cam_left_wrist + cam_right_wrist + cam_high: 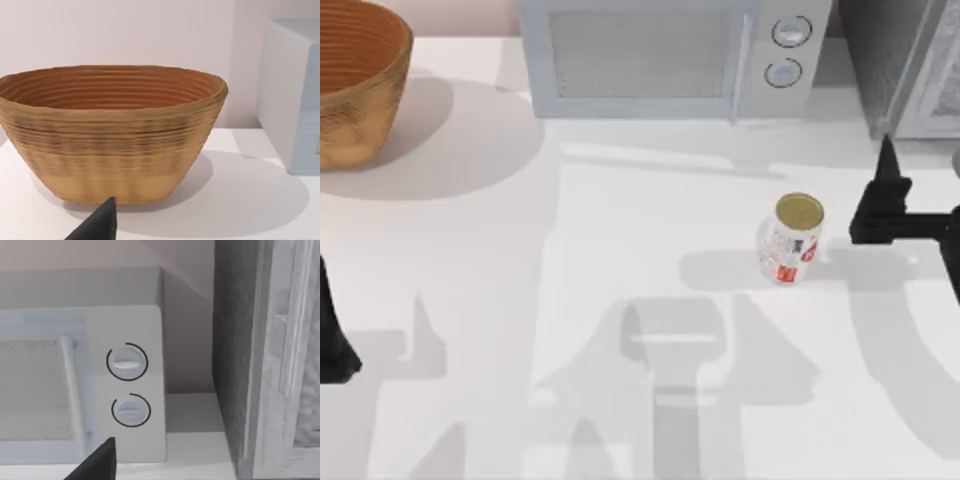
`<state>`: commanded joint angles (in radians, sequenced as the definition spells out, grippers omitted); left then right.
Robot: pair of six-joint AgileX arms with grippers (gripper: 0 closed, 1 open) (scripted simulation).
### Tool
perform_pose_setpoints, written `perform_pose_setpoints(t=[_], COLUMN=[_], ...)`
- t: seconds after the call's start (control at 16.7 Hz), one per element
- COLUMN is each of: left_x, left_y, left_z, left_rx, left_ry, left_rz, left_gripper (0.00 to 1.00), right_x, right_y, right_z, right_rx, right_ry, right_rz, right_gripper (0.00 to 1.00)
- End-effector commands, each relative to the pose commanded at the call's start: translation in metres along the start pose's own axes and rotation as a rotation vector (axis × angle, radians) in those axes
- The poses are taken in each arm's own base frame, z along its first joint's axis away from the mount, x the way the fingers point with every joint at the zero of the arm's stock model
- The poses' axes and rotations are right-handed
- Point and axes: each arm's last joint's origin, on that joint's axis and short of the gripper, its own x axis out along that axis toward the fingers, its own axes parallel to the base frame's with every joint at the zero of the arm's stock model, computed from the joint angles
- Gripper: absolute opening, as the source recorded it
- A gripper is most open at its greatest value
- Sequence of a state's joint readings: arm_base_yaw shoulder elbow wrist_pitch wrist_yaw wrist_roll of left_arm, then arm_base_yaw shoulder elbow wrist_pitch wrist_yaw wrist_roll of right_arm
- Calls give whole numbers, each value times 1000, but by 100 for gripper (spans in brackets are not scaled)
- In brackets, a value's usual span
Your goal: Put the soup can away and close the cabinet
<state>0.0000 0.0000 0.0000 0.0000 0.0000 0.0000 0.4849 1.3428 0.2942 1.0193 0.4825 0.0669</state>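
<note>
Hovering right tool (886, 190) beside upright soup can (791, 238), apart, empty; finger spread unclear.

Our right tool (882, 190) sits at the right side of the bench, about midway between near and far, its dark fingers pointing toward the far edge. The arm behind it runs off to the right. We cannot tell how its jaws stand. Our left tool (332, 340) is parked at the left edge, nearer to us, its dark body partly cut off there.
</note>
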Motion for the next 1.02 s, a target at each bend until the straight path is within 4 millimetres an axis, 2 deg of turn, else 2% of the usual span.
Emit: perform_pose_setpoints(t=[0.18, 0.36, 0.66, 0.84, 1.02], left_x=[0, 0, 0, 0, 0], left_y=[0, 0, 0, 0, 0], left_z=[0, 0, 0, 0, 0], left_rx=[0, 0, 0, 0, 0], left_ry=[0, 0, 0, 0, 0], left_rz=[0, 0, 0, 0, 0], left_gripper=[100, 100, 100, 100, 100], right_x=[14, 17, 7, 2, 1], right_y=[33, 59, 81, 84, 85], right_z=[-34, -74, -130, -145, -146], right_rx=[-4, -13, -31, -37, -38], right_ry=[23, 44, 68, 74, 75], right_rz=[-3, -9, -21, -26, -26], right_gripper=[100, 100, 100, 100, 100])
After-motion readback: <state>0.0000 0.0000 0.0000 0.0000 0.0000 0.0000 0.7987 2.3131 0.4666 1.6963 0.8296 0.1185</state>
